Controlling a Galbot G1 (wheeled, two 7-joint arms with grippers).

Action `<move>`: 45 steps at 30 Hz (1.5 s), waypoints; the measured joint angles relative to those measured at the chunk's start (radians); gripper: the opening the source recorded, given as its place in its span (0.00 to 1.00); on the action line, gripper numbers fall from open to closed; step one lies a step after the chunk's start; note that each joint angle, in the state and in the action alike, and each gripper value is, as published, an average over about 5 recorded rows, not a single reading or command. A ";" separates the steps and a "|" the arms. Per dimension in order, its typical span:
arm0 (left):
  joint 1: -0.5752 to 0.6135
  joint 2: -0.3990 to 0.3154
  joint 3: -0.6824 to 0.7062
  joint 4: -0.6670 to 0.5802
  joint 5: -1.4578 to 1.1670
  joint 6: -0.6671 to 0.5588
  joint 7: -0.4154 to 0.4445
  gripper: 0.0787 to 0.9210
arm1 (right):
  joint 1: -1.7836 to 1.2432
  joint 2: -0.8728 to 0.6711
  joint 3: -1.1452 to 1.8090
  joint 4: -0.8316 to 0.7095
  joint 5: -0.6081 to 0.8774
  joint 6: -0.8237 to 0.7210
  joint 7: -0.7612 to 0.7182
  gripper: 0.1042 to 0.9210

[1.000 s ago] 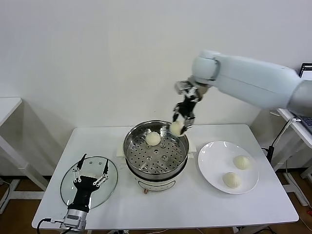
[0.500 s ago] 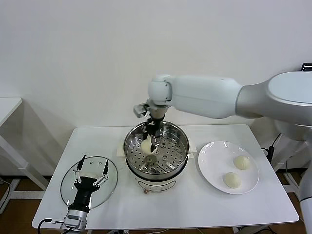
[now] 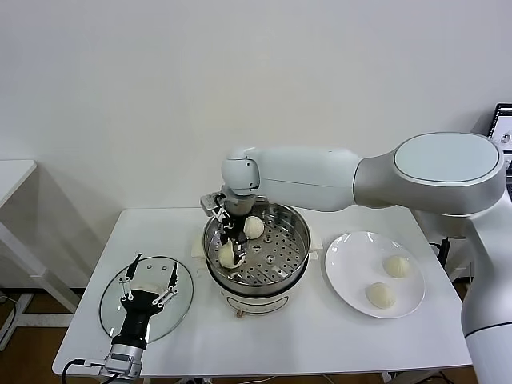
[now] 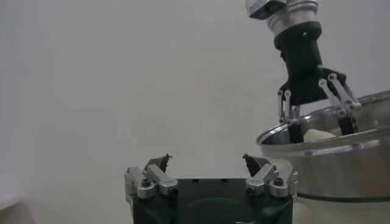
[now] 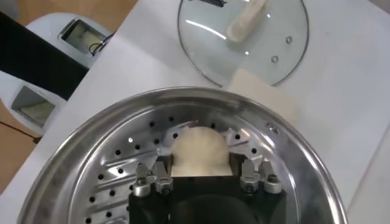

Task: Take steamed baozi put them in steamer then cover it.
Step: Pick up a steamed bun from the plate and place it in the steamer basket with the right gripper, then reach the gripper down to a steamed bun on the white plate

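Observation:
The steamer (image 3: 300, 232) stands mid-table, and one baozi (image 3: 254, 227) lies on its perforated floor. My right gripper (image 3: 230, 250) reaches down inside the pot on the side nearest the cover, opening around a second baozi (image 3: 226, 254) low over the tray. In the right wrist view that baozi (image 5: 198, 149) fills the gap of the right gripper (image 5: 201, 164), both fingers against its sides. Two more baozi (image 3: 396, 266) (image 3: 380, 295) lie on a white plate (image 3: 352, 280). The glass cover (image 3: 112, 304) lies flat at the table's front left. My left gripper (image 3: 152, 270) hovers over it, open and holding nothing.
The white plate sits right of the steamer, near the table's right edge. The steamer's white base (image 3: 256, 304) faces the front. A second white table (image 3: 12, 176) stands at the far left. The right arm spans across above the pot from the right.
The right gripper carried the baozi from above the pot's far right rim across to its left side and lowered it onto the tray. The left arm has not moved.

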 measured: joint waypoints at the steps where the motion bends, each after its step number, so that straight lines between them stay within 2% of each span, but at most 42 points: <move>1: 0.000 0.000 0.000 0.001 0.000 0.000 -0.001 0.88 | -0.001 0.001 0.000 0.000 0.000 0.000 0.002 0.80; 5: -0.001 -0.001 -0.002 0.002 0.001 0.000 -0.004 0.88 | 0.000 -0.004 0.005 0.008 -0.003 -0.003 0.006 0.87; 12: -0.001 -0.001 0.001 0.003 0.002 -0.001 -0.008 0.88 | 0.038 -0.073 0.034 0.067 -0.031 0.003 -0.015 0.88; 23: 0.001 0.003 0.016 0.004 0.011 0.000 -0.009 0.88 | 0.146 -0.400 0.045 0.207 -0.159 0.080 -0.155 0.88; 32: 0.003 0.003 0.025 0.004 0.020 0.000 -0.009 0.88 | 0.102 -0.684 0.023 0.246 -0.294 0.134 -0.213 0.88; 45: 0.011 -0.001 0.006 0.007 0.022 -0.006 -0.010 0.88 | -0.131 -0.828 0.098 0.195 -0.425 0.154 -0.171 0.88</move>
